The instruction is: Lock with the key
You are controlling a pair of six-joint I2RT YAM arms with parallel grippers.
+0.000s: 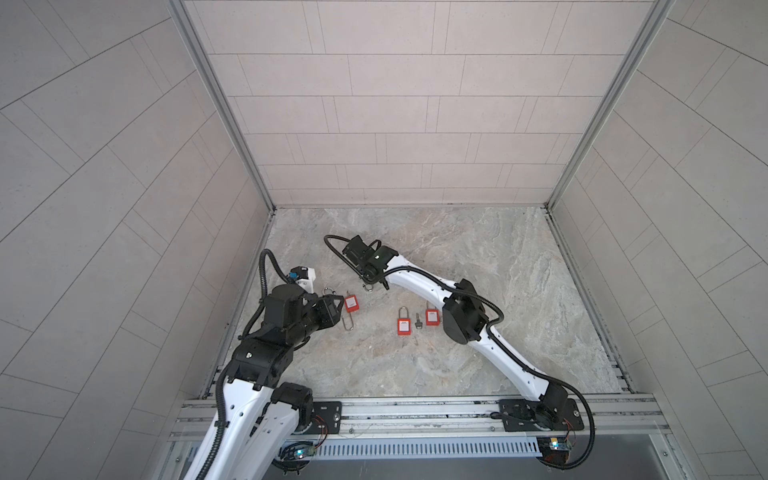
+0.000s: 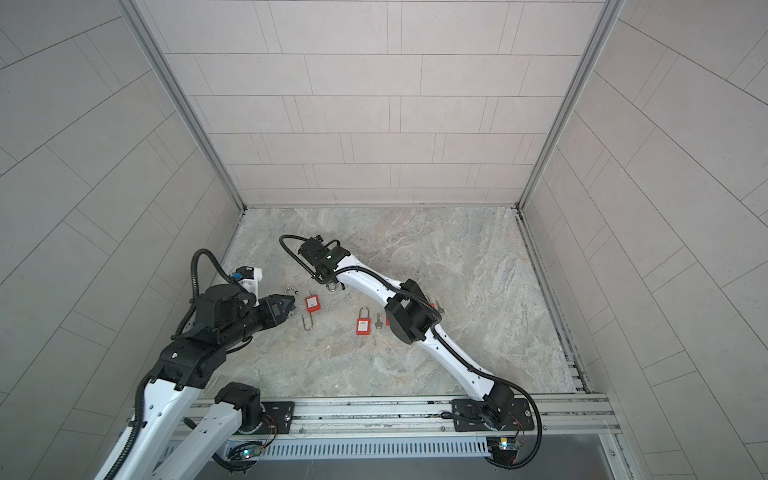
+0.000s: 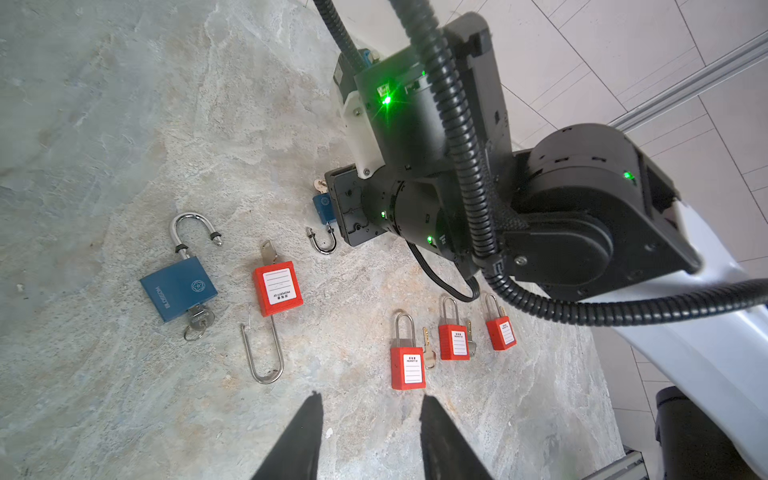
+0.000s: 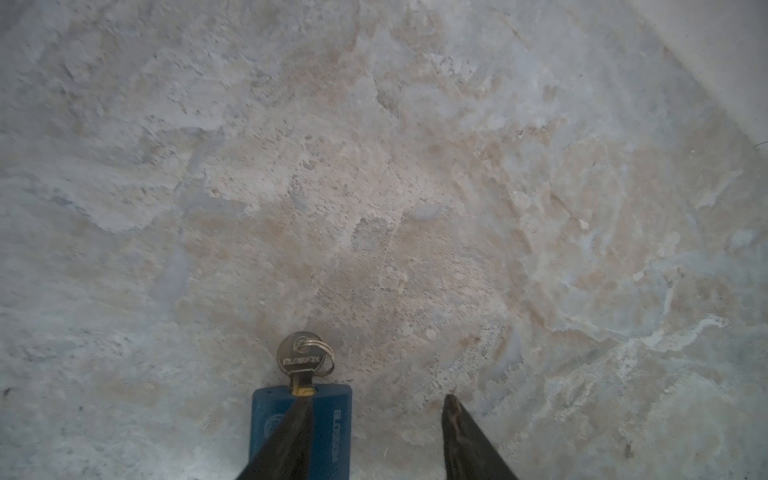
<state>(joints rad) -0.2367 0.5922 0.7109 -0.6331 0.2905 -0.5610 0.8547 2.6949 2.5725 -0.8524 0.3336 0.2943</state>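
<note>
The blue padlock [image 4: 332, 432] carries white lettering down its face that looks like BLOSSOM, and the round silver head of the key [image 4: 299, 357] seated in its keyway bears what seems to be the same word, with a small split ring through it. It lies flat on the stone-patterned table [image 1: 478, 270], at about 10 o'clock from the table's centre in both top views. In the left wrist view one leg of its steel shackle looks free of the body. The right gripper [image 4: 378, 399] stands over it, jaws parted about halfway, with nothing between them. One fingertip overlaps the lock body by the keyway and the other is over bare table; whether either touches I cannot tell. The left gripper [image 3: 372, 397] is also parted and empty, near 9 o'clock. There are two blue locks: the second blue padlock [image 3: 178, 291] shows the same branding, an open shackle and its own key. At its 3 o'clock lies a long-shackle red padlock [image 3: 277, 289], its white label reading PROPERTY OF, shackle open and a key in it. Three small red padlocks [image 3: 408, 368] [image 3: 454, 340] [image 3: 500, 332] with closed shackles and similar labels sit in a row near the centre, which makes four red locks. At least two loose keys [image 3: 428, 353] [image 3: 470, 340] lie between them.
</note>
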